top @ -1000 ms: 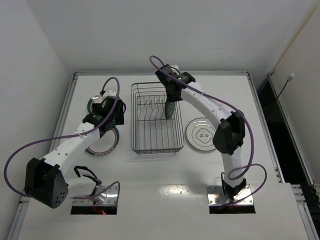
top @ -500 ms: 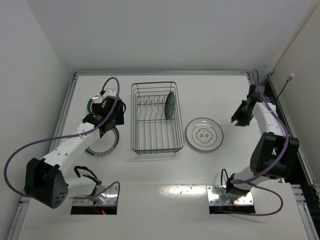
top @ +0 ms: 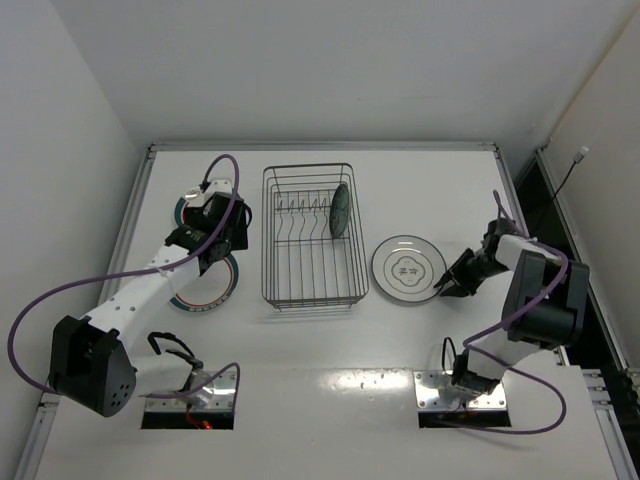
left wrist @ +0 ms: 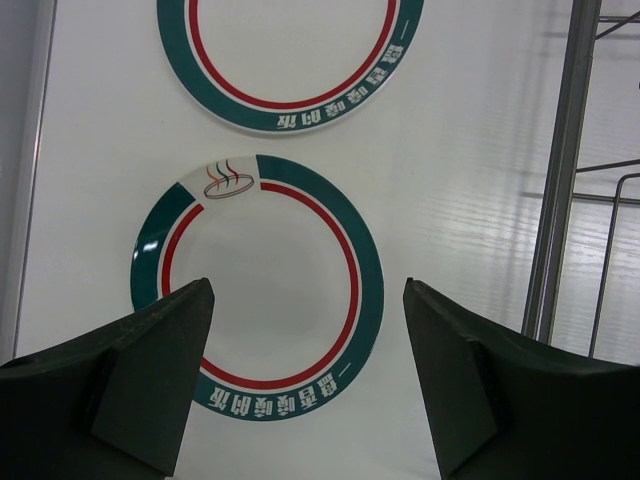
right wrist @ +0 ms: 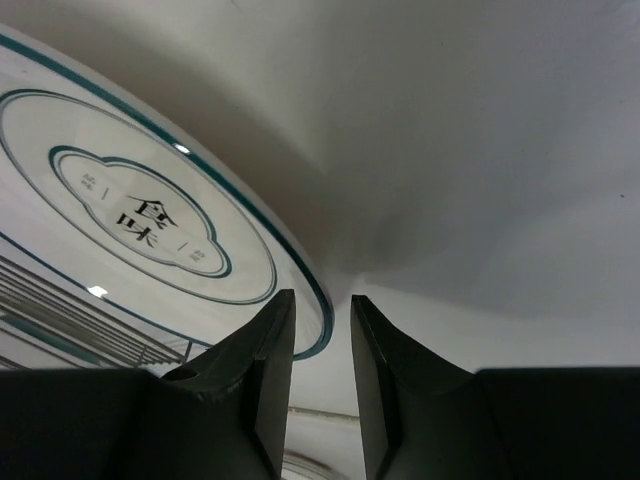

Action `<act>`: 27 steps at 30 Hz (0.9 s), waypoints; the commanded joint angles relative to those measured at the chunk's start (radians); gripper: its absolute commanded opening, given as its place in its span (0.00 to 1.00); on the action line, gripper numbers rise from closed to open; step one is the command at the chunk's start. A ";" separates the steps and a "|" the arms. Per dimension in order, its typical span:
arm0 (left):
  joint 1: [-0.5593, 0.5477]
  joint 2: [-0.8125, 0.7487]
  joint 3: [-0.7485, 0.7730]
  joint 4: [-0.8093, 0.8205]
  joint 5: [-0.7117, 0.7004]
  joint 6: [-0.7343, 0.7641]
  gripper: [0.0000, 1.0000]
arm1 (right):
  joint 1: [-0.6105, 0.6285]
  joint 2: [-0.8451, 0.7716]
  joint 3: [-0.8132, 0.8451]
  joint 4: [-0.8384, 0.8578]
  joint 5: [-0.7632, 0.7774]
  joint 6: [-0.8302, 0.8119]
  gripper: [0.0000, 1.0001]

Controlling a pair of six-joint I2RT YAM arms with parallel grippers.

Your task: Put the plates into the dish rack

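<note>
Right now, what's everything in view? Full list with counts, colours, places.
dish rack: one, dark wire, table centre.
racked plate: one, looks greyish seen nearly edge-on, upright at the rack's far right.
white plate: one, thin dark rim and centre mark, flat right of the rack.
banded plates: two, teal-and-red rims, flat left of the rack, the second farther back; both partly under the left arm.
table: one, white.
left gripper: dark, wide open, above a banded plate.
right gripper: dark, jaws narrowly apart, at the white plate's right rim.
</note>
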 commanded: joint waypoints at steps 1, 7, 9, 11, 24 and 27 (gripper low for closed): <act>-0.006 -0.011 0.036 0.008 -0.014 -0.013 0.74 | 0.000 0.021 -0.025 0.081 -0.057 0.015 0.26; -0.006 -0.011 0.036 0.008 -0.014 -0.013 0.74 | 0.009 0.069 -0.048 0.128 -0.090 0.006 0.20; -0.006 -0.011 0.036 0.008 -0.014 -0.013 0.74 | 0.009 0.080 -0.048 0.128 -0.101 0.006 0.01; -0.006 -0.011 0.036 0.008 -0.014 -0.013 0.74 | 0.009 0.069 -0.039 0.128 -0.101 -0.004 0.00; -0.006 -0.002 0.036 0.008 -0.014 -0.013 0.74 | 0.323 -0.150 0.536 0.052 0.207 0.056 0.00; -0.006 -0.002 0.036 0.008 -0.026 -0.013 0.74 | 0.503 -0.140 0.670 -0.014 0.459 0.056 0.00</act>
